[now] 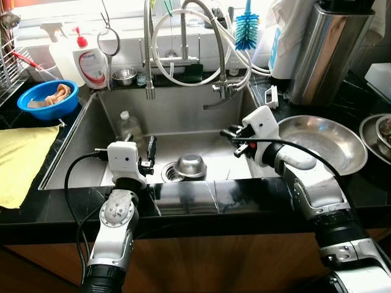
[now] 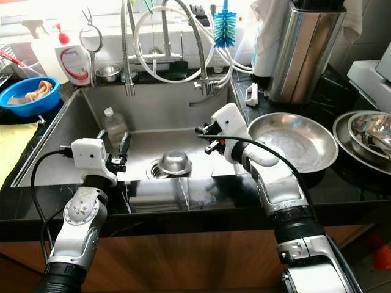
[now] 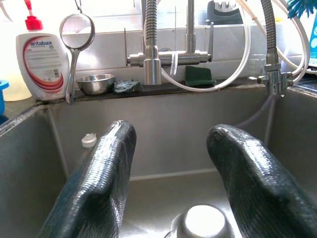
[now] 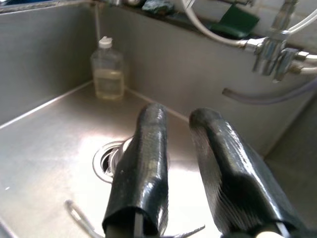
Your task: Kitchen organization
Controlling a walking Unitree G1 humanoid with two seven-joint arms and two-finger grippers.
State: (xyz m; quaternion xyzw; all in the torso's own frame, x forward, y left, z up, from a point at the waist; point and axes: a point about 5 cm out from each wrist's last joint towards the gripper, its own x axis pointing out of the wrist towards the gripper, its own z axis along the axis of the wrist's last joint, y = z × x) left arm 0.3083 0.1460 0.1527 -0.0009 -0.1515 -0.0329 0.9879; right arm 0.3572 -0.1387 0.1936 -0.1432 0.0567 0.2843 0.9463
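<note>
Worktop (image 1: 201, 210), black, front edge: both arms reach over it into the sink (image 1: 85, 140).

Left gripper (image 3: 171, 173): over the sink's front edge, left of the drain; fingers (image 3: 101, 183) well apart, nothing between them.

Right gripper (image 4: 181, 163): over the sink's right half, pointing toward the drain; fingers (image 4: 143, 158) slightly apart, holding nothing.

Sink floor, centre front: small steel bowl (image 1: 190, 165), upturned, touching the drain (image 1: 171, 173) on its right side.

Sink, back left corner: clear bottle (image 4: 108, 69) with white cap, upright, a little yellowish liquid inside.

Worktop, left of the sink: yellow cloth (image 1: 21, 155) lying flat near the front; behind it a blue bowl (image 1: 47, 99) with pale contents that cannot be made out.

Worktop, right of the sink: wide steel dish (image 1: 321, 140), just beside the sink rim, partly behind the right arm; further steel bowls (image 1: 376, 131) stacked at the right edge.

Back ledge, left to right: white spray bottle (image 1: 61, 55); soap bottle (image 3: 42, 62) with red pump; strainer (image 3: 77, 34) hanging with its handle down; tiny steel bowl (image 3: 95, 83); dark scrubber (image 3: 127, 86); green sponge (image 3: 199, 75).

Back edge, centre: spring-hose tap (image 1: 183, 43) with white hoses looped around it. Blue bottle brush (image 1: 247, 30) upright to its right.

Back right corner: tall steel canister (image 1: 327, 52).
</note>
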